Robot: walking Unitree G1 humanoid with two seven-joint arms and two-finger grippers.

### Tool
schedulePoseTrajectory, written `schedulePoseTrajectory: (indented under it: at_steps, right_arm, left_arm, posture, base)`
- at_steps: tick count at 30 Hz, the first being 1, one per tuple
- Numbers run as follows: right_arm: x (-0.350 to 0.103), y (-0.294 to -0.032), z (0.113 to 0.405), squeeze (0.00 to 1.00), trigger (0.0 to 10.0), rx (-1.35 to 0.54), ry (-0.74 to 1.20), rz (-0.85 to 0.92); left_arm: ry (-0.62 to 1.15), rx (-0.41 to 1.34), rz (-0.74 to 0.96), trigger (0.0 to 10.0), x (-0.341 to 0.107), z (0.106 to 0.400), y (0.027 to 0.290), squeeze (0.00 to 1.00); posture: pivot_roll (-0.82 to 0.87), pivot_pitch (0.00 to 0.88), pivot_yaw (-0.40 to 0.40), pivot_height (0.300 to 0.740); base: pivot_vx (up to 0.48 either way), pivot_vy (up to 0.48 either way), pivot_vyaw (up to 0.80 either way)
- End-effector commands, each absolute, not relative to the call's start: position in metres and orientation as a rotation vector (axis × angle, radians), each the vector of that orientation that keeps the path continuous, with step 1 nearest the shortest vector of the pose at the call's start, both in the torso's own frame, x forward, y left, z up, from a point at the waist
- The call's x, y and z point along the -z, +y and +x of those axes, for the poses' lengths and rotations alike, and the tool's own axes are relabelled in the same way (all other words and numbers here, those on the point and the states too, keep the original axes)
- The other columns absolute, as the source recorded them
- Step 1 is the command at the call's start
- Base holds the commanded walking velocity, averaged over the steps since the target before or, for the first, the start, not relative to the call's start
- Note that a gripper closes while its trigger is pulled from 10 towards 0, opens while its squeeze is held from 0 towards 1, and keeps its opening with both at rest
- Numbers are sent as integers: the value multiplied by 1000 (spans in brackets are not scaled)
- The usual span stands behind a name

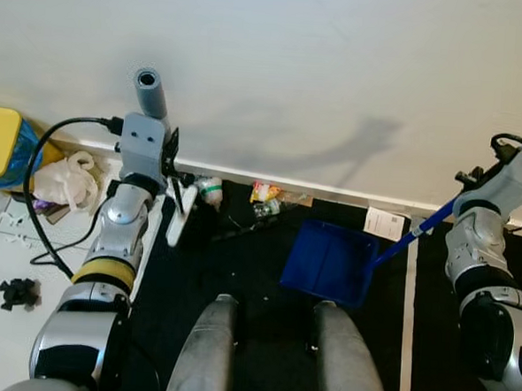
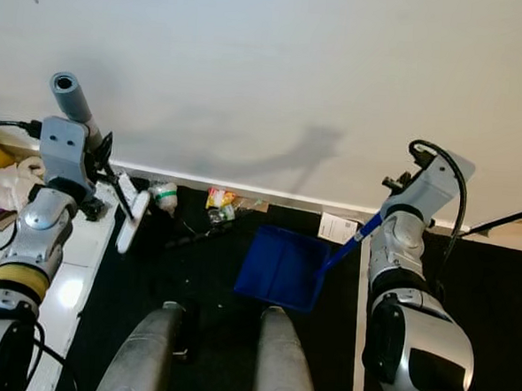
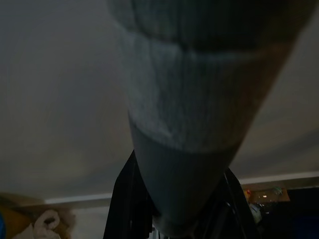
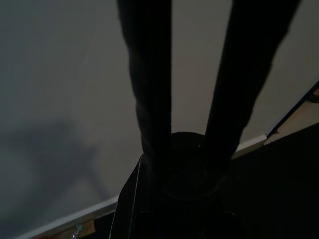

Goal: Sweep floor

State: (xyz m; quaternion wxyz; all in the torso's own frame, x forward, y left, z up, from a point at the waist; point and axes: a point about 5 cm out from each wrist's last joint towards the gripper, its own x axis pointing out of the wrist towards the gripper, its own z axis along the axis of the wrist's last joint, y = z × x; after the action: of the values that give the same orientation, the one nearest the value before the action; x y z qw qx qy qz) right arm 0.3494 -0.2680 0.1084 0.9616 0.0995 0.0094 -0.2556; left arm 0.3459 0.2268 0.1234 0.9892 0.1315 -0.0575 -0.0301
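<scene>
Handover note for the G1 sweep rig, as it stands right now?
Left gripper: shut on the grey broom handle; the white broom head rests on the black mat by the wall.
Right gripper: holds the blue dustpan handle; the blue dustpan sits on the mat in front of the robot's legs and looks empty.
Litter (a small bottle, wrappers) lies along the baseboard, between broom head and dustpan. More bits lie on the white tile to the left.
Done: tools in hand and positioned.
Left: sweep the litter into the dustpan, then get the tile side.
</scene>
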Motion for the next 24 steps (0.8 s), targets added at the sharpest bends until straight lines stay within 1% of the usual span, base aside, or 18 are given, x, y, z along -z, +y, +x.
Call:
schedulePoseTrajectory:
  at_steps: [1, 6, 14, 15, 19, 20, 24]
  right_arm:
    - [-119, -261, 356, 0, 10000, 492, -29, 223]
    - [-125, -266, 357, 0, 10000, 508, -54, 178]
    - [-130, -275, 356, 0, 10000, 532, -72, 173]
    - [-135, -283, 354, 0, 10000, 544, -83, 145]
    - [-135, -287, 353, 0, 10000, 545, -77, 117]
    - [-131, -290, 349, 0, 10000, 550, -74, 100]
    - [-127, -295, 343, 0, 10000, 570, -78, 89]
  left_arm:
    - [-120, 59, 274, 10000, -126, 346, 235, 0]
    - [-121, 88, 296, 10000, -131, 351, 232, 0]
    - [-121, 100, 317, 10000, -134, 355, 231, 0]
    - [-118, 103, 370, 10000, -139, 360, 229, 0]
    - [-106, 99, 418, 10000, -142, 365, 227, 0]
    - [-100, 92, 454, 10000, -144, 369, 224, 0]
    - [-110, 58, 490, 10000, -149, 374, 220, 0]
  posture:
    - [38, 351, -5, 740]
    - [26, 361, -8, 740]
    - [8, 374, -12, 740]
    - [-33, 404, -25, 740]
    - [-47, 412, -26, 740]
    - [-81, 426, -21, 740]
    - [-109, 442, -16, 740]
  base:
    - [0, 0, 0]
    - [0, 0, 0]
    - [0, 0, 0]
    - [0, 0, 0]
    - [0, 0, 0]
    - [0, 0, 0]
    - [0, 0, 0]
